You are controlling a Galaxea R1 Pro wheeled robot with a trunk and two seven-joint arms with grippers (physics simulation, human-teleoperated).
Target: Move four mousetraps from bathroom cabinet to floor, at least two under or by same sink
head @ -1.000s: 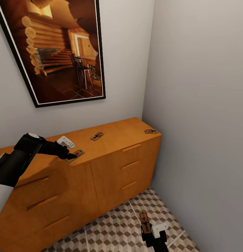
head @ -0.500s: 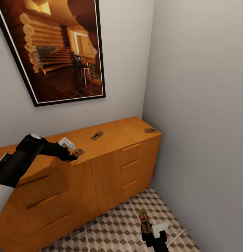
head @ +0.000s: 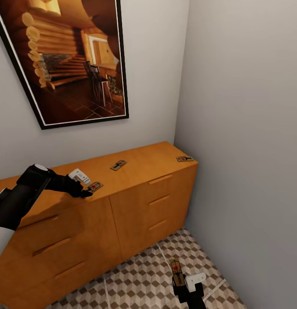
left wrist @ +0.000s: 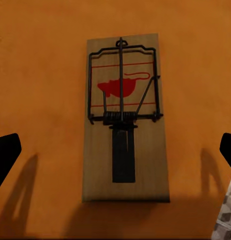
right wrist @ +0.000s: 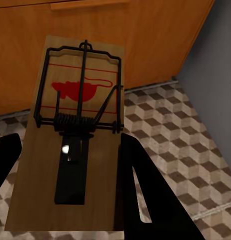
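Observation:
Three mousetraps lie on the flat top of the orange-brown cabinet (head: pixel 135 206): one near its front edge (head: pixel 95 186), one further back (head: pixel 118 165) and one at the right corner (head: pixel 184 159). My left gripper (head: pixel 85 192) hovers at the front-edge trap (left wrist: pixel 124 117), open, with one dark finger (left wrist: pixel 5 156) on each side of the board and not touching it. High above the cube-patterned bathroom floor (head: pixel 139 279), my right gripper (head: pixel 181 281) is shut on a fourth mousetrap (head: pixel 177 270) (right wrist: pixel 75 145), which sticks out forward from its fingers (right wrist: pixel 145 195).
A large framed picture (head: pixel 67 64) hangs on the wall above the cabinet. The pale right wall (head: pixel 247 150) meets the cabinet's end in a tight corner. A narrow strip of tiled floor runs between the cabinet front and that wall.
My left gripper has drawn back slightly toward the cabinet's front edge, uncovering more of the trap. The whole view has shifted a little. The right arm and its trap have not moved.

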